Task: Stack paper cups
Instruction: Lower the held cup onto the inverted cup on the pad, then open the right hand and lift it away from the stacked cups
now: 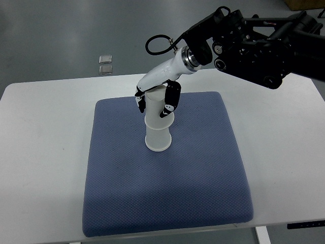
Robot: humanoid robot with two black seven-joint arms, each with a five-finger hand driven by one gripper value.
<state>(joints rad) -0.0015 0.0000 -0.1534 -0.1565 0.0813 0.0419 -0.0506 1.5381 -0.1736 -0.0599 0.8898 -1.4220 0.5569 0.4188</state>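
A stack of white paper cups (158, 134) stands upside down on the blue mat (167, 193), near the mat's middle. My right hand (155, 104), white with black fingertips, comes in from the upper right and curls around the top cup of the stack. Its fingers (169, 105) wrap the cup's upper part on both sides. The wide rim of the lowest cup rests on the mat. The left arm does not show.
The mat lies on a white table (40, 152). Two small silver squares (105, 64) lie on the grey floor beyond the table's far edge. The black arm housing (259, 46) hangs over the table's far right.
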